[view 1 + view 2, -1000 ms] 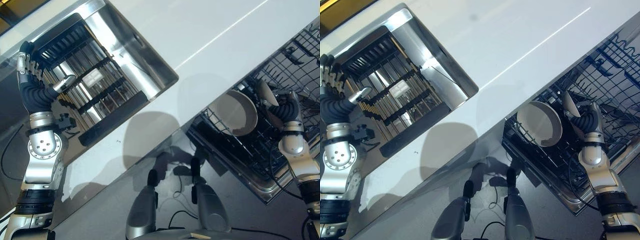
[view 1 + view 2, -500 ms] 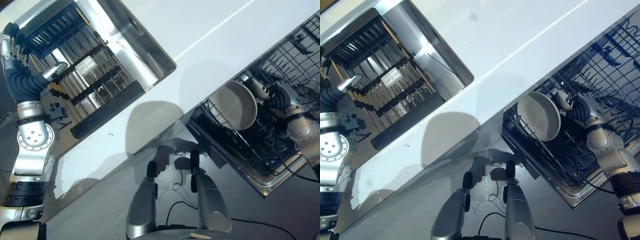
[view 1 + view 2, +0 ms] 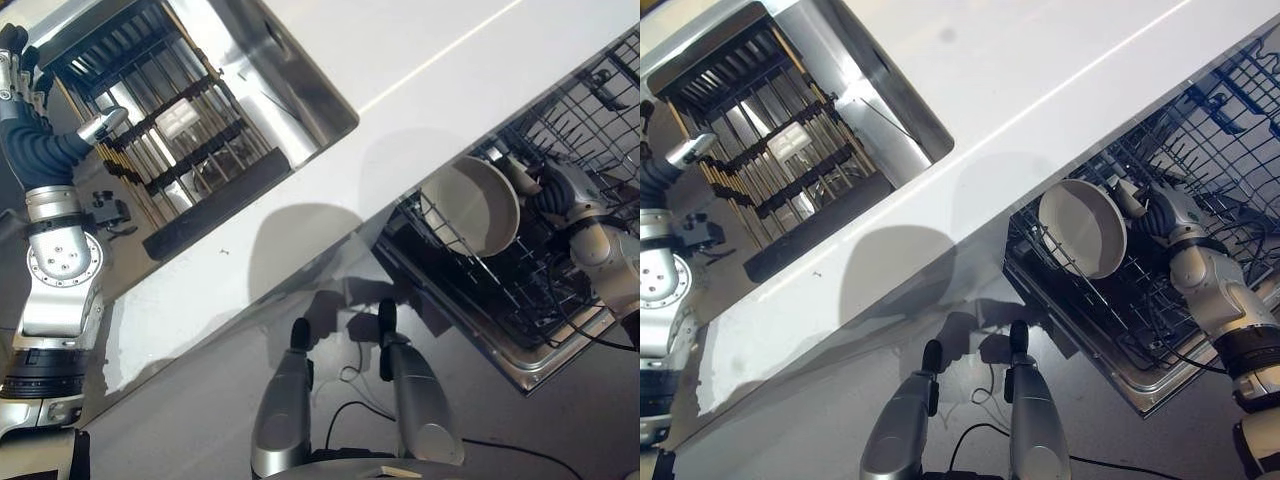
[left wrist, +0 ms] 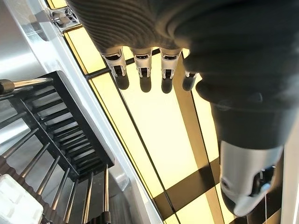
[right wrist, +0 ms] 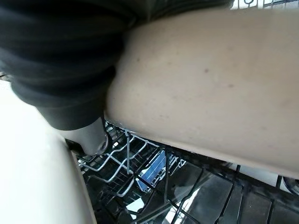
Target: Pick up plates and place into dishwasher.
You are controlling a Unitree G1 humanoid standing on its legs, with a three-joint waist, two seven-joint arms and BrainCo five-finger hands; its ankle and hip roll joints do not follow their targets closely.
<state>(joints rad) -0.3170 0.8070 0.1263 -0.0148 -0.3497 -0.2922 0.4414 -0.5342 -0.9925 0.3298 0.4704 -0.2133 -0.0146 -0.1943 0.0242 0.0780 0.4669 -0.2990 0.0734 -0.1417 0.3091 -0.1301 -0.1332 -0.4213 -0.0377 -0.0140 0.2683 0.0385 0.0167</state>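
Standing on edge in the dishwasher rack (image 3: 560, 190), the plate (image 3: 470, 207) is a round, pale cream dish with a raised rim and a shallow, plain well, its hollow face turned away from the right robot hand (image 3: 553, 187). That robot hand sits just behind the plate's far edge, over the dark wire tines, and its thumb and fingers are clamped on a second dish. In the right wrist view the second dish's smooth, faintly speckled surface lies right against the robot hand's dark cover, with the rack's (image 5: 126, 163) wires just beyond it.

The left robot hand (image 3: 20, 70) is raised well away from the plate, beside the steel sink (image 3: 250, 90) set in the white counter (image 3: 420, 70). A black drying rack (image 3: 170, 130) of parallel rods lies in the sink next to this robot hand. In its wrist view the fingers (image 4: 142, 74) hang loosely apart, holding nothing, with the thumb (image 4: 247, 186) set off to one side.
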